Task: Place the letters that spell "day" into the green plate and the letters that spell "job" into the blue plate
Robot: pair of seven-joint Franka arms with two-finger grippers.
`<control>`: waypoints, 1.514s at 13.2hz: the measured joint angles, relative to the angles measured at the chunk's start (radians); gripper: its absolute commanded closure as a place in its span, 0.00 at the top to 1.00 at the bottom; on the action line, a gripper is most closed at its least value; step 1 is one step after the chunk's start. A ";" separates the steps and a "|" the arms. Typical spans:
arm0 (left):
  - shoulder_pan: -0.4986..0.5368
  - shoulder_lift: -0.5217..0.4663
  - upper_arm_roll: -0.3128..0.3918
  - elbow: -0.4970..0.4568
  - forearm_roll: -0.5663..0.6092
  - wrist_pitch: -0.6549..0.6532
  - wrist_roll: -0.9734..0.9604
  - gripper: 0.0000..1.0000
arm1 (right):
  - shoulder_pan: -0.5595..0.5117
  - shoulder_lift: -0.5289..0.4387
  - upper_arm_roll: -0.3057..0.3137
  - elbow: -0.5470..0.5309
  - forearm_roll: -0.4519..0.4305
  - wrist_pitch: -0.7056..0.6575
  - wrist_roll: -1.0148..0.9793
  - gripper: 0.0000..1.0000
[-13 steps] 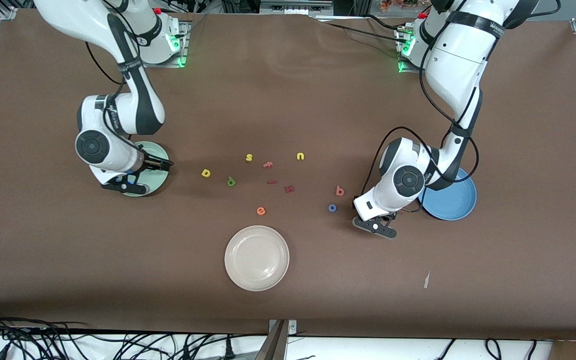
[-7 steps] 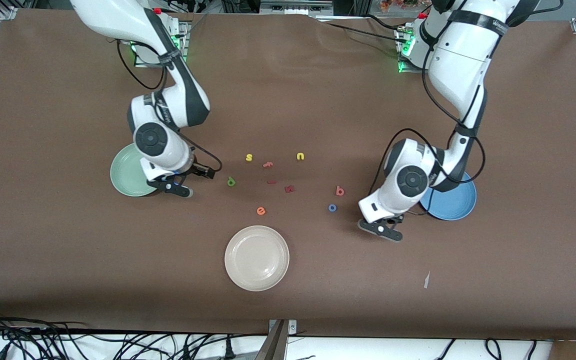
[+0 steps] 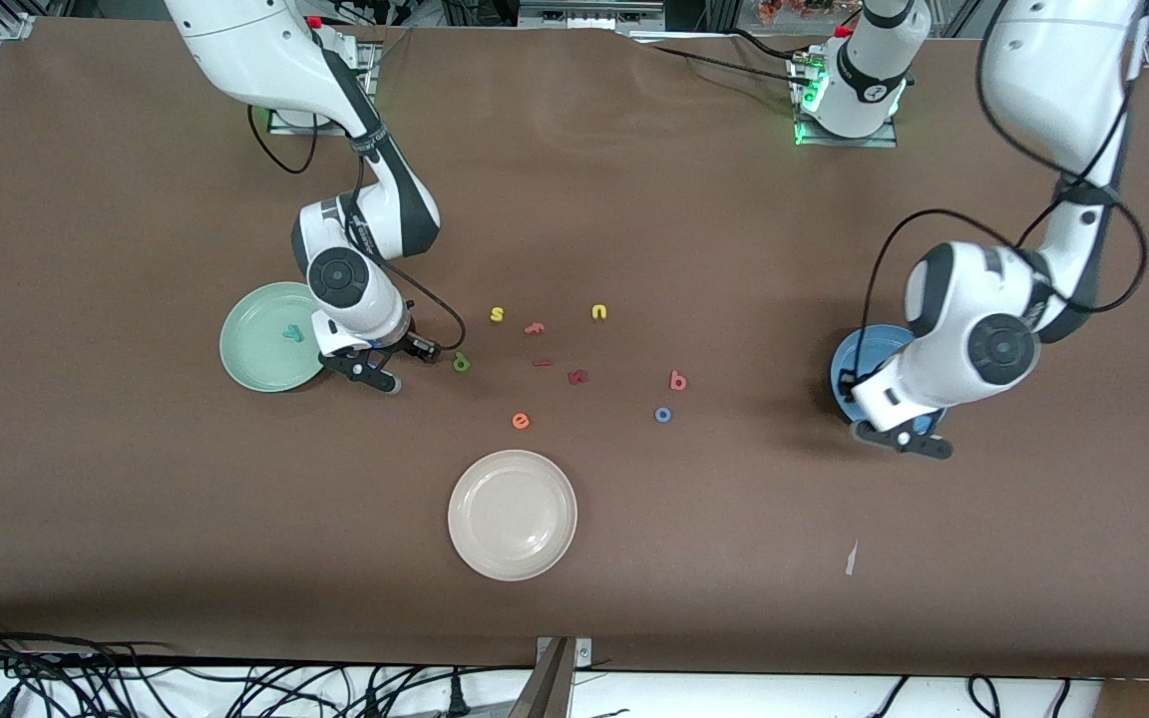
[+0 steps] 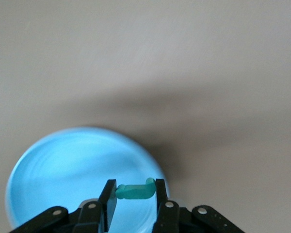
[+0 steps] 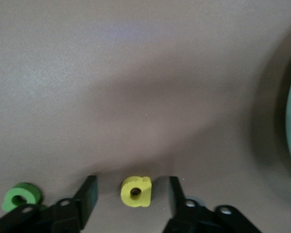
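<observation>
Left gripper: gripping the teal "j" between its fingers, hovering over the blue plate; release is due next. Right gripper: fingers spread, straddling the yellow letter on the table beside the green plate; a squeeze is due next.

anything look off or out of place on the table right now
One thing stands out. A small pale scrap lies on the table near the front camera, toward the left arm's end; what it is cannot be told. The cream plate sits empty, and the loose letters lie flat between the green plate and blue plate.
</observation>
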 measured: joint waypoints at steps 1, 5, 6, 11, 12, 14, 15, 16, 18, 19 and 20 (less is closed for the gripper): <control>0.025 -0.030 0.000 -0.044 0.000 -0.015 0.019 0.51 | 0.000 0.000 0.002 0.000 0.000 0.000 0.003 0.36; 0.056 -0.053 -0.005 -0.131 0.000 -0.011 0.045 0.99 | 0.000 0.000 0.002 0.000 0.001 0.001 0.005 0.15; 0.055 -0.054 -0.010 -0.130 0.000 -0.008 0.045 0.99 | 0.000 -0.001 0.002 0.000 0.001 0.001 0.005 0.14; 0.007 -0.056 -0.070 -0.110 -0.136 0.111 0.041 0.99 | 0.000 -0.032 -0.049 0.074 0.000 -0.142 -0.103 0.14; -0.030 -0.055 -0.075 -0.110 -0.139 0.145 0.036 0.99 | -0.002 -0.047 -0.088 0.102 0.000 -0.217 -0.175 0.14; -0.118 -0.044 -0.077 -0.098 -0.152 0.191 0.030 0.99 | -0.008 -0.083 -0.173 0.115 0.001 -0.305 -0.324 0.14; -0.163 -0.031 -0.078 -0.085 -0.164 0.199 0.022 0.99 | -0.012 -0.095 -0.212 0.103 0.001 -0.322 -0.396 0.14; -0.205 -0.012 -0.078 -0.071 -0.176 0.210 0.005 0.99 | -0.015 -0.108 -0.249 0.075 0.001 -0.328 -0.461 0.14; -0.266 0.031 -0.078 -0.043 -0.181 0.250 -0.051 0.99 | -0.017 -0.140 -0.308 -0.027 0.002 -0.304 -0.556 0.20; -0.284 0.055 -0.078 -0.030 -0.181 0.271 -0.068 0.99 | -0.017 -0.154 -0.330 -0.078 0.002 -0.277 -0.603 0.55; -0.296 0.079 -0.078 -0.019 -0.181 0.291 -0.079 0.99 | -0.018 -0.162 -0.346 -0.121 0.002 -0.247 -0.636 1.00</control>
